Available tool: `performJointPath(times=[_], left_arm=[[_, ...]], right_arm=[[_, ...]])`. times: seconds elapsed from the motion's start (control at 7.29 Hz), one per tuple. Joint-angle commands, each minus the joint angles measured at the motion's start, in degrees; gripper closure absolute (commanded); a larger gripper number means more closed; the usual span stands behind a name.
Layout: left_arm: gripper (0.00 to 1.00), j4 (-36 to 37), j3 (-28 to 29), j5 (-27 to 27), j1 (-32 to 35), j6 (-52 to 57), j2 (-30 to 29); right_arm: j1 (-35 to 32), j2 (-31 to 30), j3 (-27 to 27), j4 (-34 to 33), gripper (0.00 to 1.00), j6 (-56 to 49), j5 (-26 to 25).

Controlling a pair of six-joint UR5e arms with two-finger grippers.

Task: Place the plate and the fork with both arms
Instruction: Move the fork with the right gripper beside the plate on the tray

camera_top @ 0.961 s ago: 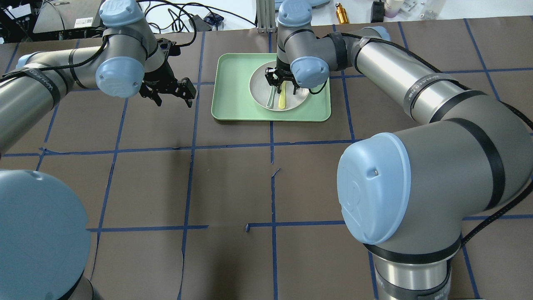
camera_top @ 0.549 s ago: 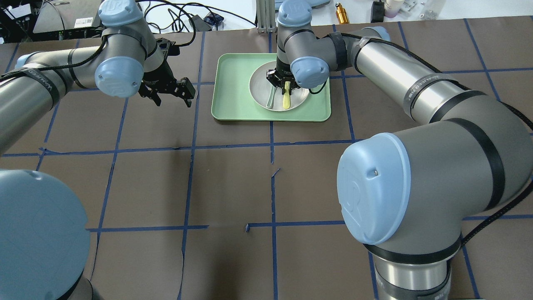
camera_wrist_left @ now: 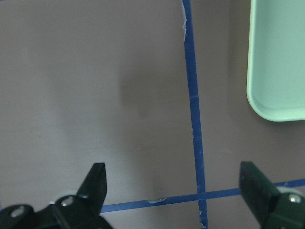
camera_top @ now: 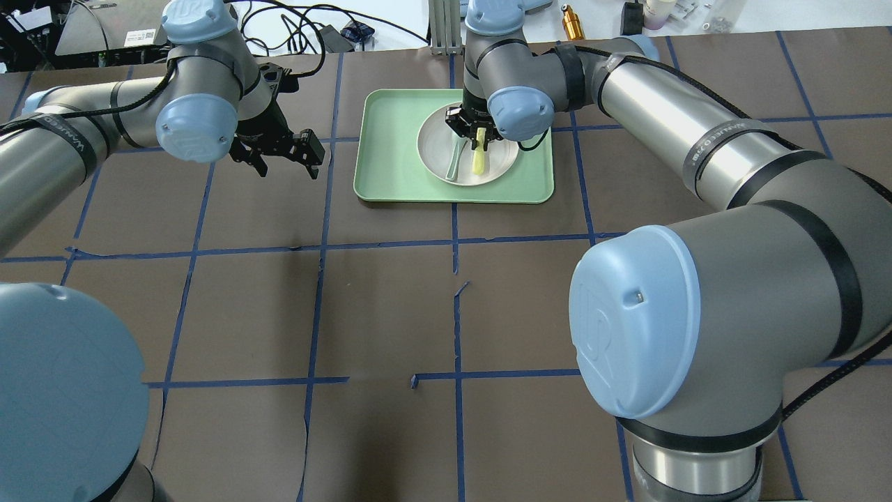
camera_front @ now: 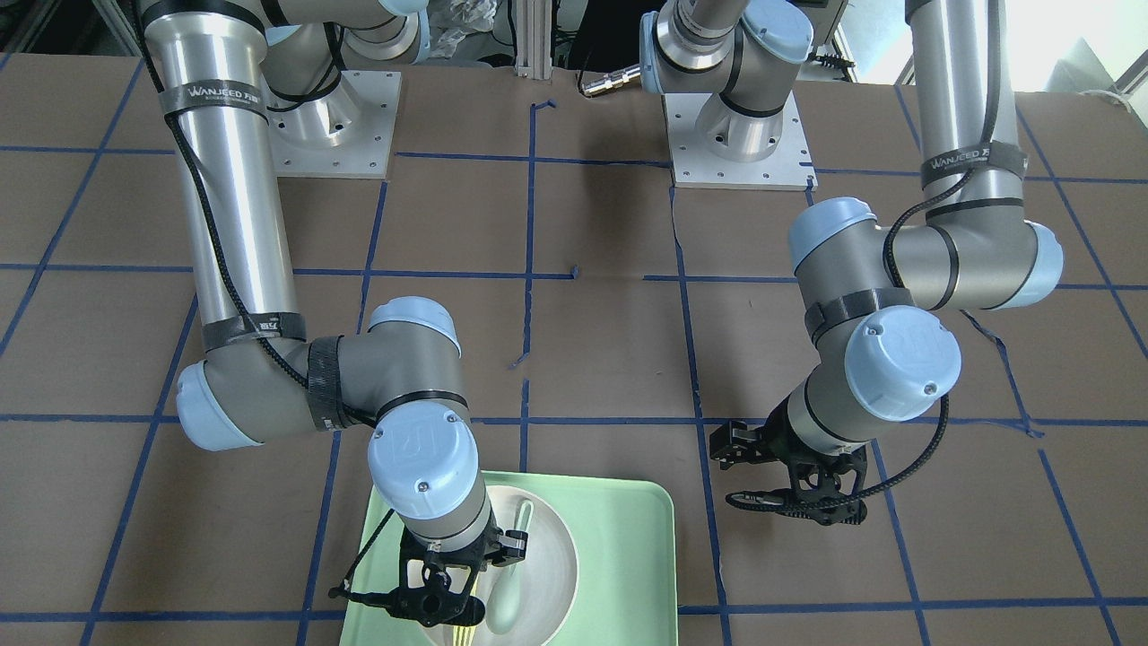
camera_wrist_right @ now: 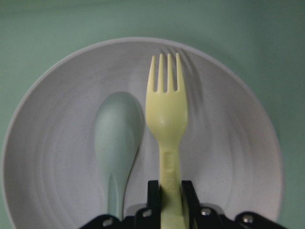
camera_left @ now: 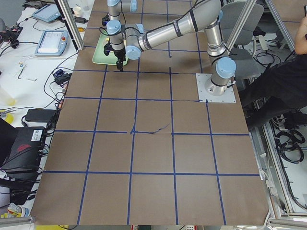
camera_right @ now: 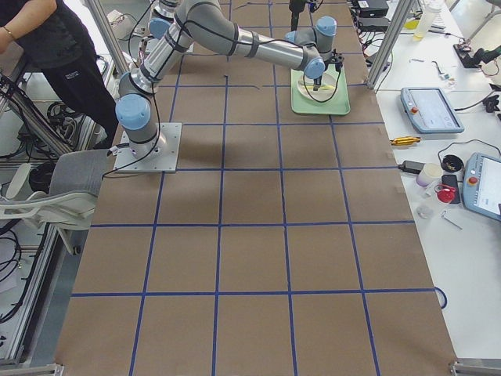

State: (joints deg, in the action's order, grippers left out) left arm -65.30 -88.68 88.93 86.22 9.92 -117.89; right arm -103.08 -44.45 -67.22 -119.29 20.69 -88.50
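The off-white plate (camera_top: 433,148) sits on the mint-green tray (camera_top: 390,164) at the far middle of the table. My right gripper (camera_top: 478,134) is above the plate, shut on the handle of the pale yellow fork (camera_top: 479,162). In the right wrist view the fork (camera_wrist_right: 167,109) sticks out from the shut jaws, tines forward, and casts a shadow on the plate (camera_wrist_right: 228,157). It looks held just above the plate. My left gripper (camera_top: 282,153) is open and empty over bare table, left of the tray. In the left wrist view its fingers (camera_wrist_left: 95,181) stand wide apart.
A pale grey-green spoon (camera_top: 454,160) lies in the plate beside the fork, seen also in the right wrist view (camera_wrist_right: 118,138). The tray's corner (camera_wrist_left: 281,71) shows in the left wrist view. Blue tape lines cross the brown table. Cables and small items lie past the far edge.
My right gripper went from open around the fork's handle to shut on it, and the fork has come up slightly off the plate. My left gripper has barely moved.
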Motion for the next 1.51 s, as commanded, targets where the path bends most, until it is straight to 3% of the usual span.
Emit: performJointPath(times=[0.0, 0.14, 0.41, 1.1, 1.24, 1.37], left_arm=[[0.0, 0.0, 0.0, -0.1, -0.5, 0.0, 0.1], [0.0, 0.0, 0.0, -0.1, -0.5, -0.1, 0.2], [0.0, 0.0, 0.0, -0.5, -0.5, -0.1, 0.3], [0.0, 0.0, -0.1, -0.6, -0.4, -0.1, 0.5], [0.0, 0.0, 0.0, -0.6, -0.4, -0.1, 0.6], [0.0, 0.0, 0.1, -0.1, -0.4, -0.1, 0.9]], right_arm=[[1.2, -3.6, 0.1, 1.6, 1.0, -1.9, -1.1], [3.7, -4.8, -0.3, 5.2, 1.0, -8.2, -3.4], [6.6, -4.5, -4.6, 5.4, 1.0, -14.8, -4.0], [6.6, -1.2, -4.2, 3.4, 1.0, -11.9, -1.8], [6.6, -1.2, -4.4, 3.3, 0.23, -12.1, -2.0], [6.6, -1.7, -4.8, 3.3, 0.0, -12.9, -2.7]])
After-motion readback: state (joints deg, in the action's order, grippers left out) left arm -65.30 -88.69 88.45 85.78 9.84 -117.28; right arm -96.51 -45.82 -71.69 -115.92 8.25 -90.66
